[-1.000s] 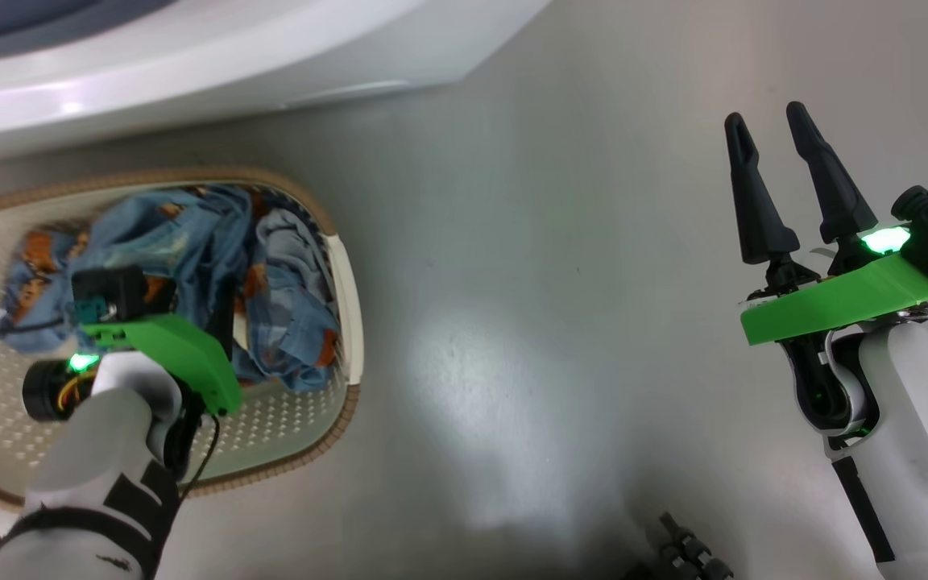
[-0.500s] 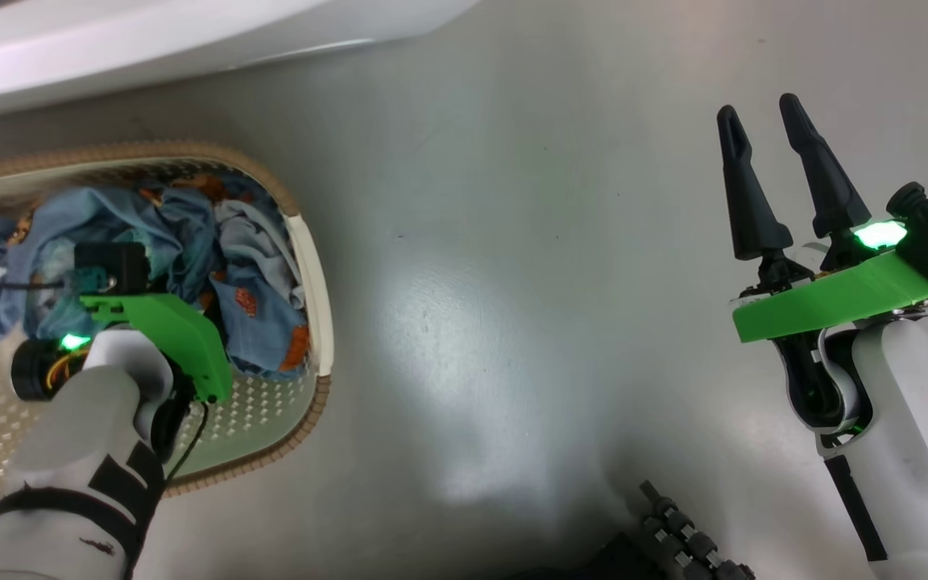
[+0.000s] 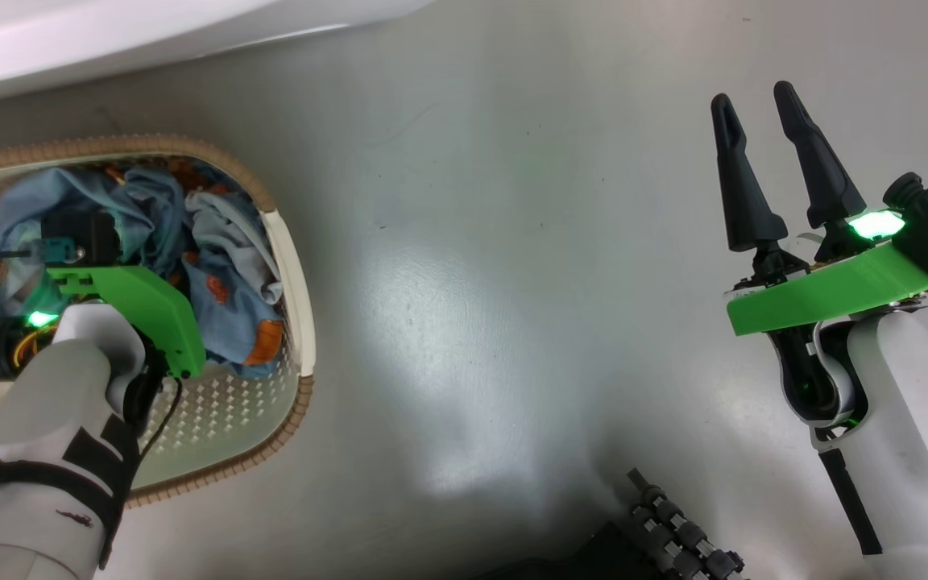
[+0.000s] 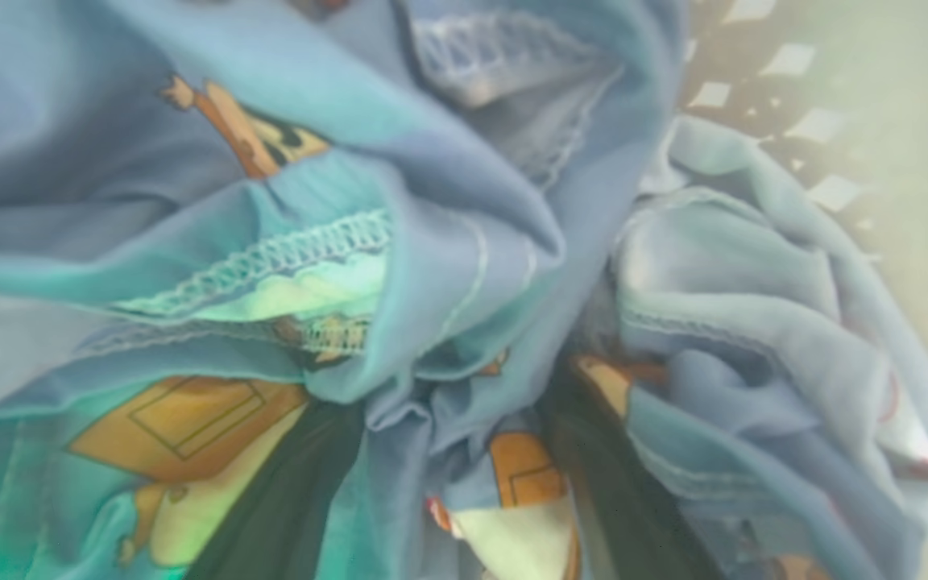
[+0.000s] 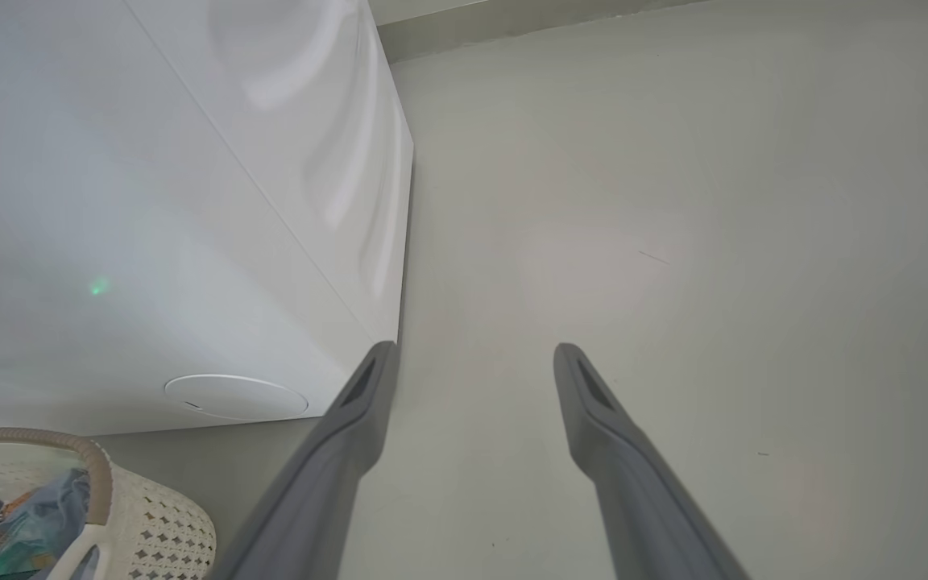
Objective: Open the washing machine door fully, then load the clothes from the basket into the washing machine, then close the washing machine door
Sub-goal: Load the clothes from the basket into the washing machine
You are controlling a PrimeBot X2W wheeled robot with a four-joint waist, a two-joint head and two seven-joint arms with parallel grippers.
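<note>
Fingers (image 4: 295,483) of the left gripper (image 4: 456,395), long and dark, stand apart, sunk in the light blue, bear-printed bundle of clothes (image 4: 464,242). A thick bunch of folds sits between them and cloth hides their tips. They look spread about as wide as the idle gripper's, so I judge they have not bitten; how hard they press on the cloth I cannot tell.

The cloth lies straight ahead of and around these fingers, so the coming move seems to need only a squeeze on the folds, then a lift out of the basket. From the head view, the bundle's long axis runs left to right across the far half of the small cream-white perforated plastic basket (image 3: 293,274) with its brown woven-look rim.

The left arm's pale forearm (image 3: 53,435) comes up from the lower left corner, its wrist bent so the green mount (image 3: 134,306) tips the fingers down into the heap. The right gripper (image 3: 751,95) hangs well apart over the grey floor (image 3: 472,282), its two fingers parted, holding nothing and pointing away from the robot. The left arm is plainly the nearer one.

Beyond the basket stands the large white boxy washing machine (image 5: 190,201), with its round filter cap (image 5: 236,396) low on the front, near the basket's rim.
</note>
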